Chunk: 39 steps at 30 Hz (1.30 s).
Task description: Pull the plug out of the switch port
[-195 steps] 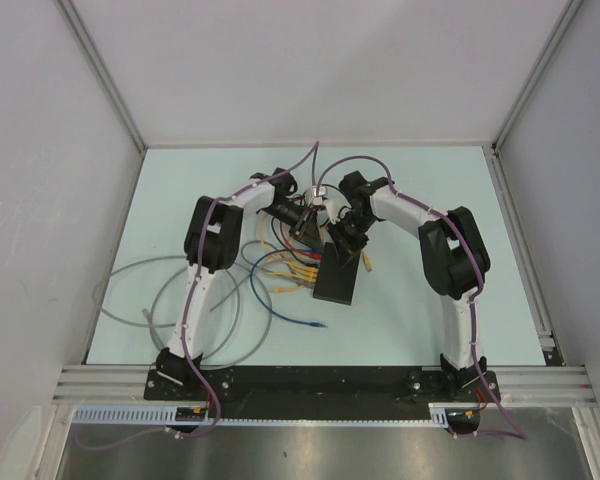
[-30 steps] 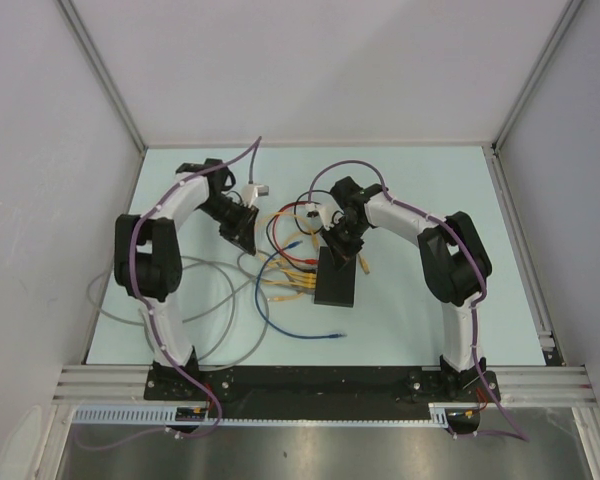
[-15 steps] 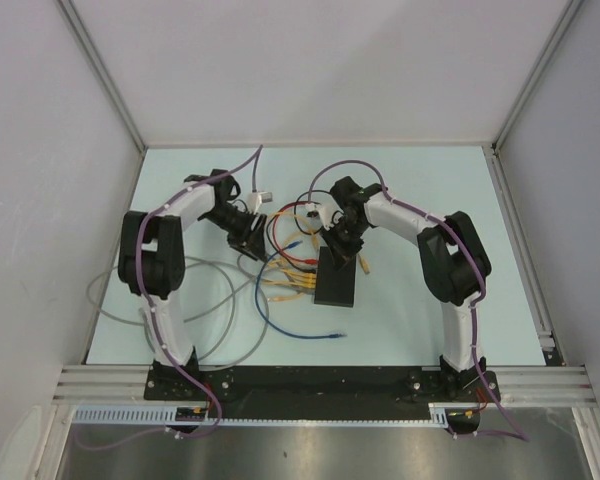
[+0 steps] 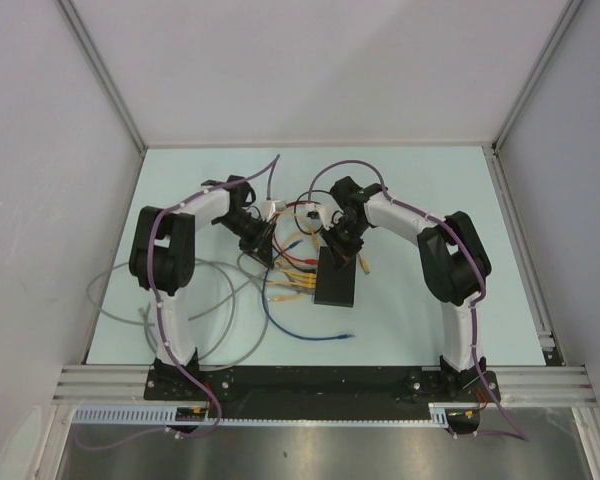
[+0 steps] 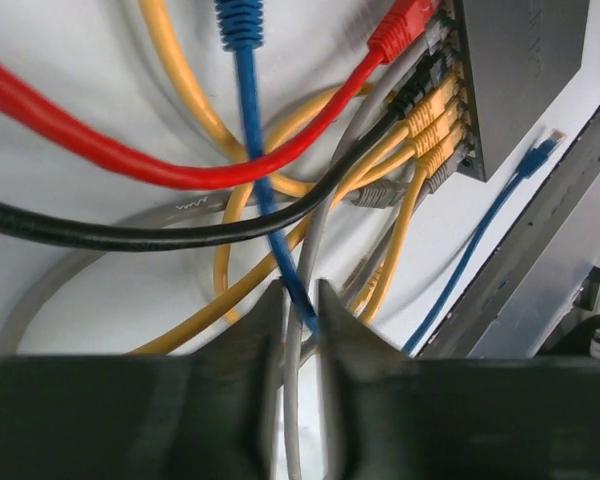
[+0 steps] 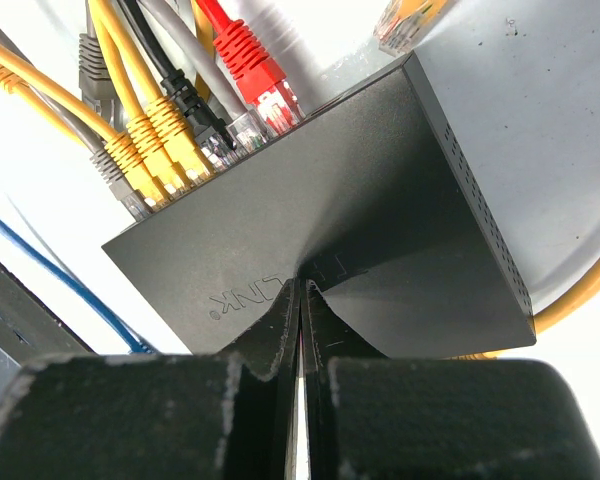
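Switch [image 4: 337, 283] sits mid table [image 4: 430, 185]. R gripper [image 6: 300, 292] is shut, tips on its top. L gripper [image 5: 300, 315] is nearly closed round the blue cable [image 5: 254, 150]; can't tell if it pinches it.

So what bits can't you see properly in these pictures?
- Left wrist view: whether the left gripper really pinches the blue cable; its blurred fingers cover that spot.
- Top view: the switch sockets are too small to count.
- Right wrist view: the yellow cables run off the top edge.
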Available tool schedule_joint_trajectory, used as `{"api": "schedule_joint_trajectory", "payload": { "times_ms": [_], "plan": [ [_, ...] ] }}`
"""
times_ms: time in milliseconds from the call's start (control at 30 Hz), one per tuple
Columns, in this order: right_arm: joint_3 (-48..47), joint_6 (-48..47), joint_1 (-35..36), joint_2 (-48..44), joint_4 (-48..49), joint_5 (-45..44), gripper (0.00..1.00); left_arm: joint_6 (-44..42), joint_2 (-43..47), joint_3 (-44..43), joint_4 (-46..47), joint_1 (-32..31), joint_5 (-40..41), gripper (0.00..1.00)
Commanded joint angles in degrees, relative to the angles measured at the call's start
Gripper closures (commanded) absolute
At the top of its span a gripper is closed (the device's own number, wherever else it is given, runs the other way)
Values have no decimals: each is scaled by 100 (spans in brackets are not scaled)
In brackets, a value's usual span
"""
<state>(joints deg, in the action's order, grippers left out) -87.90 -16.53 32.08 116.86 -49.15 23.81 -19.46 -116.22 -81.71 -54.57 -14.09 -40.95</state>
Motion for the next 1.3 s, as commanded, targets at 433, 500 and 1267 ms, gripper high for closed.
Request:
{"api": "schedule_joint_trajectory", "payload": {
  "times_ms": [433, 500, 1267],
  "plan": [
    [18, -148, -52, 399, 54, -518, 98, -1367, 556, -1820, -2963, 863, 551, 100],
    [-8, -148, -52, 417, 45, -518, 98, -1481, 794, -1997, -2963, 1144, 772, 100],
    [-87, -201, 115, 417, -78, -694, 98, -58, 241, -4881, -582, 2578, 1568, 100]
  ]
}}
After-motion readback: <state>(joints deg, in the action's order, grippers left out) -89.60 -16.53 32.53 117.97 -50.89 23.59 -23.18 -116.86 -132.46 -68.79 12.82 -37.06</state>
